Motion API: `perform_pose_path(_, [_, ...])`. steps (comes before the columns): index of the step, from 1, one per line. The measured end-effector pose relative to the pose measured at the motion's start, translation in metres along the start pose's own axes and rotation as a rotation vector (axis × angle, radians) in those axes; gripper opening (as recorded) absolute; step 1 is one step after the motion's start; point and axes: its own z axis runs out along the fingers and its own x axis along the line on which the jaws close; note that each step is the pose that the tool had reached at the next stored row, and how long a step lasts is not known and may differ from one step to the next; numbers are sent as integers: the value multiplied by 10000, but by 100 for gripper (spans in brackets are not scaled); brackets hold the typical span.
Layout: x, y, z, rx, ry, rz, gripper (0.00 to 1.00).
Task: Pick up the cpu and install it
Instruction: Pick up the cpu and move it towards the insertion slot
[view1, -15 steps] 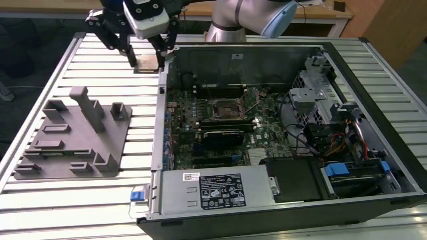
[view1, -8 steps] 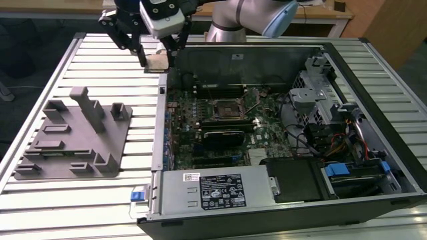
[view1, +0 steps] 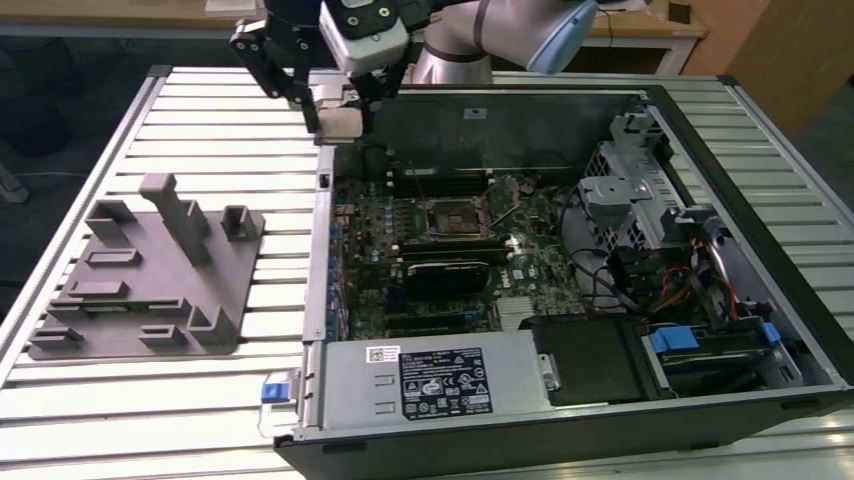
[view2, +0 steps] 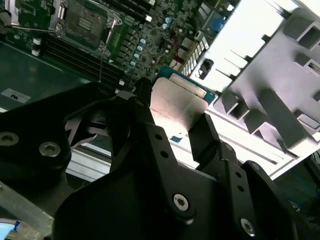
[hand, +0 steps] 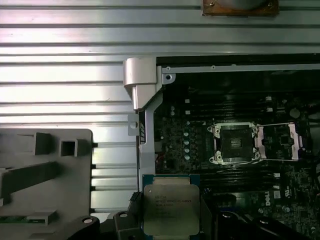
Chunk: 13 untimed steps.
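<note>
Power supply (view1: 420, 378): nearest item in the exterior view, a grey box with labels, seated in the front of the open computer case (view1: 747, 180)
Table (view1: 107, 420): slatted metal top that carried the case and the fixture
Fixture block (view1: 147, 275): large grey plastic piece with upright posts, lying flat on the slats at the exterior view's left, just beside the case wall
Socket (view1: 451, 222): square, black-framed, on the motherboard (view1: 387, 260) mid-case; in the first wrist view (hand: 235, 142) its metal lid lay folded open alongside and the seat was bare
Cpu (view1: 339, 122): held in the air above the far corner of the case on the exterior view's left, over the case wall, well apart from the socket; not installed; silvery top plate faced the first wrist view (hand: 171, 207)
Gripper (view1: 339, 115): pointed downward, black fingers (view2: 150, 135) pinched against two opposite edges of the cpu, as seen in both wrist views
Arm (view1: 507, 30): reached in from the far side of the table, wrist bent down over the case corner, pale grey joint uppermost
</note>
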Motion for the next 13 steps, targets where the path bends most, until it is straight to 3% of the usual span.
perform_pose_path(8, [-236, 32, 16, 13, 0, 0, 54])
perform_pose_path(13, [-352, 51, 32, 85, 0, -2, 54])
